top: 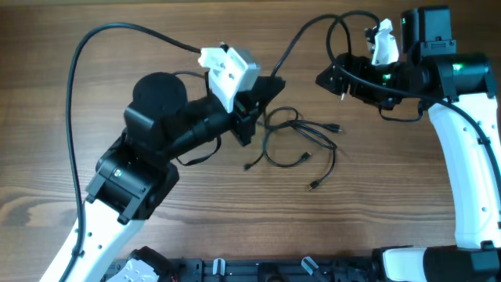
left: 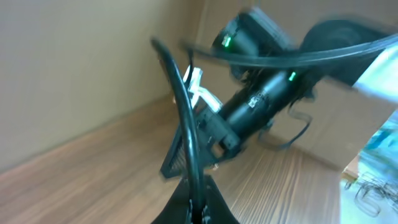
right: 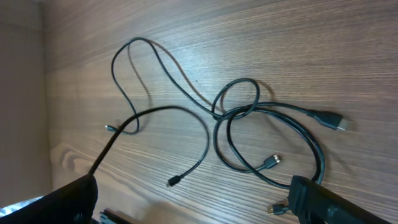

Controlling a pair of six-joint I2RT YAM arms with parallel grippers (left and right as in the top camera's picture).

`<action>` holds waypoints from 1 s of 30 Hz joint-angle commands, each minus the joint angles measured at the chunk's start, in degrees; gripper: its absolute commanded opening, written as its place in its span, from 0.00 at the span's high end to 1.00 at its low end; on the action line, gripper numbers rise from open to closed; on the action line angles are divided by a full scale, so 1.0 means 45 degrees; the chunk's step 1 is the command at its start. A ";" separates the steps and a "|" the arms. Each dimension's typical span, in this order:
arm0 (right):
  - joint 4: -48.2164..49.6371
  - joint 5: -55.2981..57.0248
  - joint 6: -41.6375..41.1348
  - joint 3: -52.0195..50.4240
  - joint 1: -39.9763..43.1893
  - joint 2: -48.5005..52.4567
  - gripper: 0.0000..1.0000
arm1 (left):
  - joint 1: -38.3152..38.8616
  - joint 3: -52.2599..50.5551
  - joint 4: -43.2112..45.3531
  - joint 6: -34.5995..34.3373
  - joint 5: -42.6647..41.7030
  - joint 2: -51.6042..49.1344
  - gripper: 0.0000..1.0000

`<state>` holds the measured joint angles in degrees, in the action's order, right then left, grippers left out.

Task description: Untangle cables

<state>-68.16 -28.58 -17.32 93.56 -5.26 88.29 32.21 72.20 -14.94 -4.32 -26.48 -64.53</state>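
Several thin black cables (top: pixel 300 139) lie in a loose tangle on the wooden table, between the two arms. In the right wrist view the cables (right: pixel 237 113) overlap in loops, and their small plug ends (right: pixel 272 162) point outward. My left gripper (top: pixel 260 113) is at the tangle's left edge. In the left wrist view the left gripper (left: pixel 199 214) is shut on one black cable (left: pixel 185 118), which rises from between its fingers. My right gripper (top: pixel 329 82) hovers above and to the right of the tangle. It stands open (right: pixel 193 183) with nothing between its fingers (right: pixel 323 199).
A thick black arm wire (top: pixel 88 43) arcs over the table's left part, and another one (top: pixel 344 31) loops near the right arm. A dark rail (top: pixel 258 270) runs along the front edge. The right arm (left: pixel 261 99) fills the left wrist view's background.
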 commanded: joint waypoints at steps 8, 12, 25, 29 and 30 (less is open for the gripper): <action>-0.0209 -0.0379 0.0525 -0.0073 -0.0005 0.0170 0.00 | -0.0238 0.0131 0.6625 -0.3147 -0.0481 0.0223 0.96; -0.0311 -0.0374 0.0525 -0.0073 -0.0005 0.0170 0.00 | -0.0865 0.0126 0.6572 -0.3157 0.0452 0.0219 0.96; -0.0049 -0.0374 0.0476 -0.0073 -0.0005 0.0170 0.00 | -0.4561 0.0126 0.2404 -0.3551 0.4993 -0.0651 0.96; 0.0029 -0.0379 0.0471 -0.0073 -0.0005 0.0170 0.00 | -0.4770 0.0126 0.4862 -0.3546 0.2467 -0.0699 0.96; 0.0019 -0.0379 0.0476 -0.0073 -0.0005 0.0170 0.00 | -0.4770 0.0126 0.5328 -0.3541 0.2458 -0.0699 0.96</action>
<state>-68.31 -29.98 -16.14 93.49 -5.30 88.29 10.92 72.16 3.92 -19.57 -8.80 -67.94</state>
